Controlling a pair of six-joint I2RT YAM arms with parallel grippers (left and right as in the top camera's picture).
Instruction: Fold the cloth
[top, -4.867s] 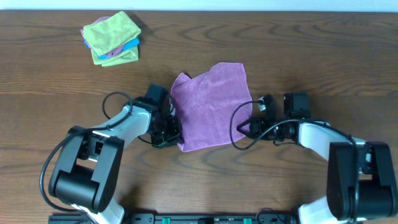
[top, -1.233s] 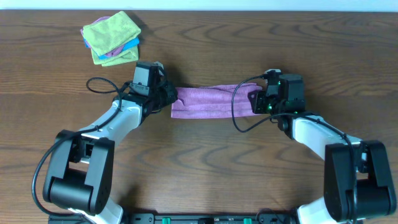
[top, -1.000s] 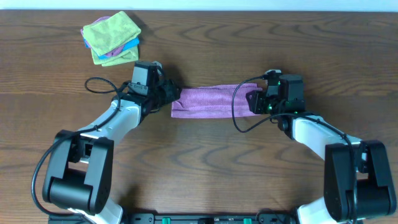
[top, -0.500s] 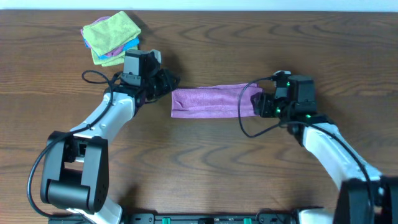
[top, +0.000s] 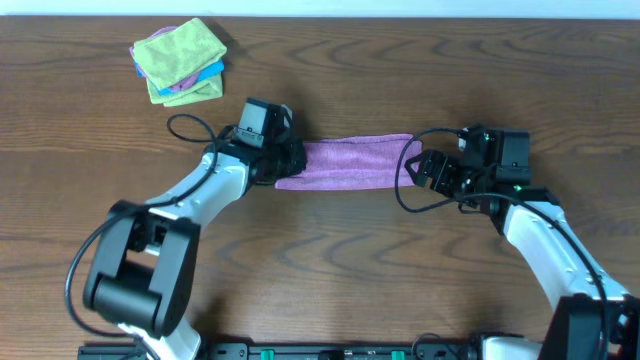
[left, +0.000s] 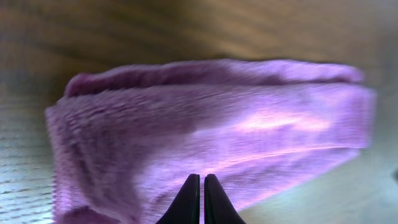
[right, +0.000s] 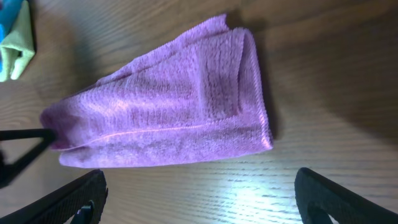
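Note:
The lilac cloth (top: 350, 163) lies on the table as a long folded strip running left to right. It fills the left wrist view (left: 211, 143) and shows in the right wrist view (right: 168, 118). My left gripper (top: 292, 160) is over the strip's left end, shut, its fingertips (left: 201, 180) pressed together above the fabric with nothing seen between them. Just off the strip's right end, my right gripper (top: 425, 170) stands wide open. Bare wood lies between its fingers (right: 202, 199), and the cloth's edge is a little beyond them.
A stack of folded cloths, lime-green on top with blue and purple under it (top: 180, 62), sits at the back left; a corner of it shows in the right wrist view (right: 12, 43). Black cables loop beside both wrists. The wooden table (top: 340, 260) is bare in front.
The left gripper has shut and moved right onto the strip's left end. The right gripper has opened wide and drawn back to the right, off the cloth. The cloth stays a folded strip.

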